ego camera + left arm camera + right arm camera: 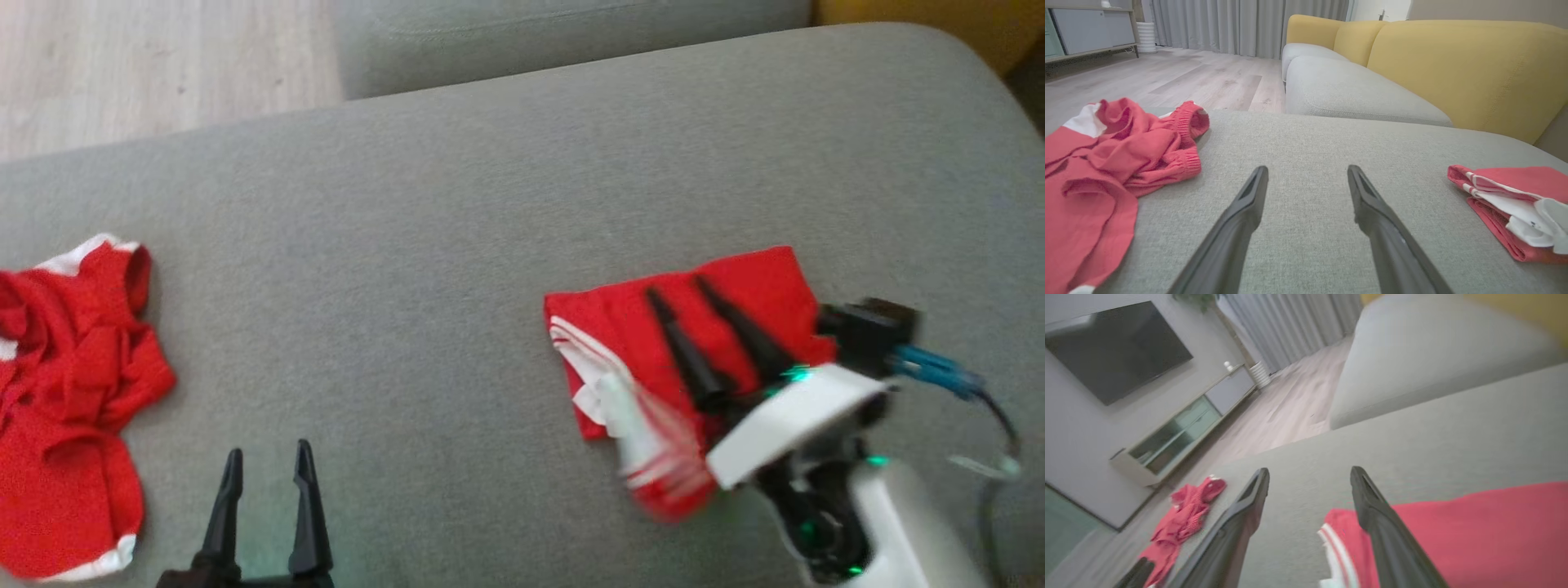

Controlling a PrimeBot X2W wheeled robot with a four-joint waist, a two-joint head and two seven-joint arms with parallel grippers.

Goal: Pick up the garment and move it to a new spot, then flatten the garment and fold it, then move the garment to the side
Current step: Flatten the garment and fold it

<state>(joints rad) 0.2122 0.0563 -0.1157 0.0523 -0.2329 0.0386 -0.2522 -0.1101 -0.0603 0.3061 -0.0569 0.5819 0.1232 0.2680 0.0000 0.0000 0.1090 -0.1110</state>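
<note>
Head view: we see a folded red, white-striped cloth garment [620,327] lying right on the grey fabric sofa cushion [457,204], right gripper [678,287] spread empty above it; left wrist view: left gripper [1307,169] parted, empty; right wrist view: limp, light cloth, we judge; pinch its folded edge.

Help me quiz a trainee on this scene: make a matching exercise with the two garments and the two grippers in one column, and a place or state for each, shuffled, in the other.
Column one:
1 folded red garment
2 crumpled red garment
3 left gripper
4 right gripper

Column two:
A open, over the folded cloth
B bunched, at the left end of the grey cushion
C open, over bare cushion
D lying flat, on the cushion's right side

Pairs: 1-D, 2-B, 3-C, 4-A
</note>
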